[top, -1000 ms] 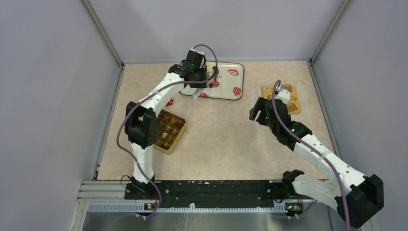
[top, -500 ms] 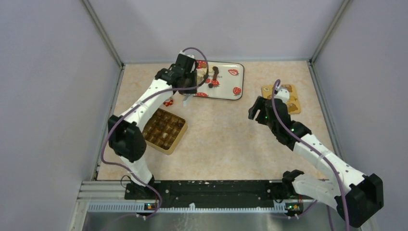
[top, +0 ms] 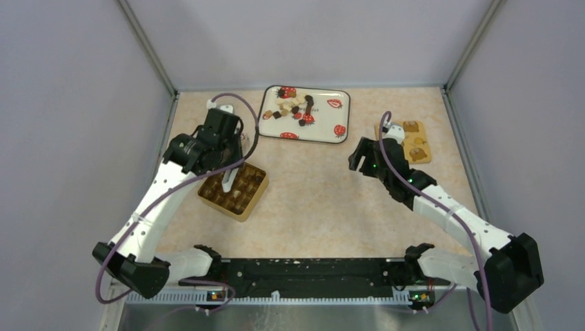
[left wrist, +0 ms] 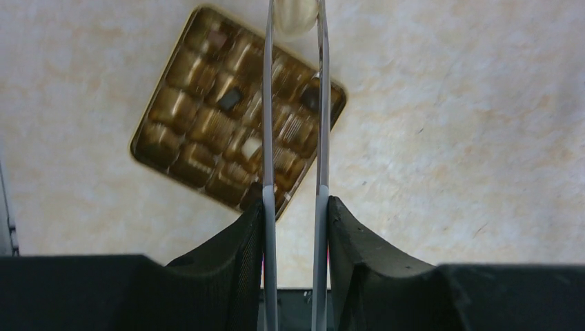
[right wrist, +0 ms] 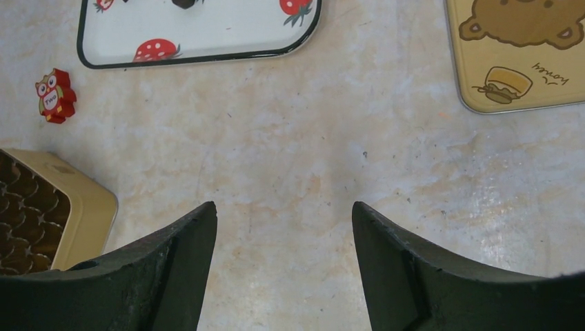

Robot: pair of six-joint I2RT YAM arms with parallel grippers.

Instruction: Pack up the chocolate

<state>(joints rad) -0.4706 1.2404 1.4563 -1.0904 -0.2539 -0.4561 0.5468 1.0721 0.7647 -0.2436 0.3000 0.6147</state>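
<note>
Chocolate [top: 290, 108] lies mostly in a loose heap on the strawberry tray [top: 323, 118], at the middle of the desk's far edge. One cream-white piece [left wrist: 296, 12] is pinched between the long thin fingers of the left gripper [top: 227, 186], which are closed on it. Seen from above, those tips hang over the gold box [top: 254, 181] near the left edge, so the cells lie below the jaws. A few cells hold pieces; many look bare. The piece is rounded, with no long axis to line up. What matters, I'd say, is choosing a free cell and lowering straight. The right gripper [right wrist: 283, 210] hovers spread open and empty over bare desk, well apart from the box and nearer the bear lid [top: 414, 146] by the far right corner.
</note>
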